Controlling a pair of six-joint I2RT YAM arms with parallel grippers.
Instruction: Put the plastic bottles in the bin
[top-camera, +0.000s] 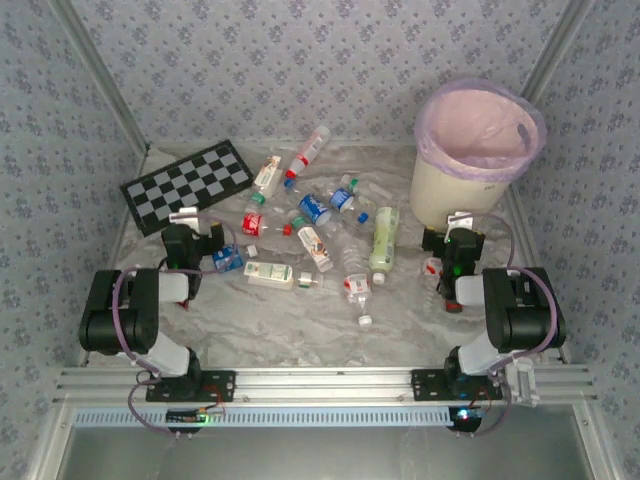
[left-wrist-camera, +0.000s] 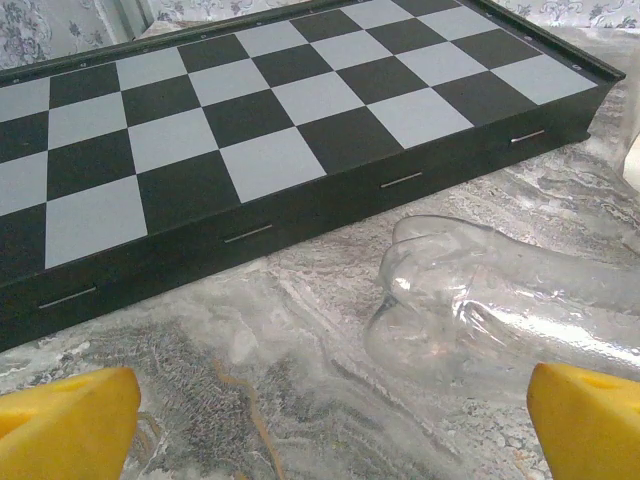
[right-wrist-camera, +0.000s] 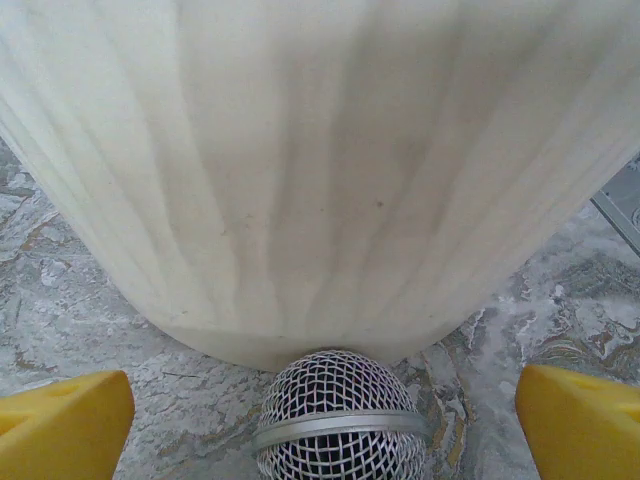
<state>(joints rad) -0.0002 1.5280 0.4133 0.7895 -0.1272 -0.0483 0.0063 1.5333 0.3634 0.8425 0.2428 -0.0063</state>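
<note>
Ahead, chessboard and clear bottle faced the low left gripper, microphone and bin the right gripper; both stood spread

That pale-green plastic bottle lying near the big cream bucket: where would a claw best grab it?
Probably around the middle of the pale-green plastic bottle, coming down from above. It lies on its side, long axis pointing away from the arms, so open fingers could straddle its round body sideways. The right gripper looks nearest.

Checkered board behind, clear bottle lying on marbled table — yellow fingertips wide apart
</note>
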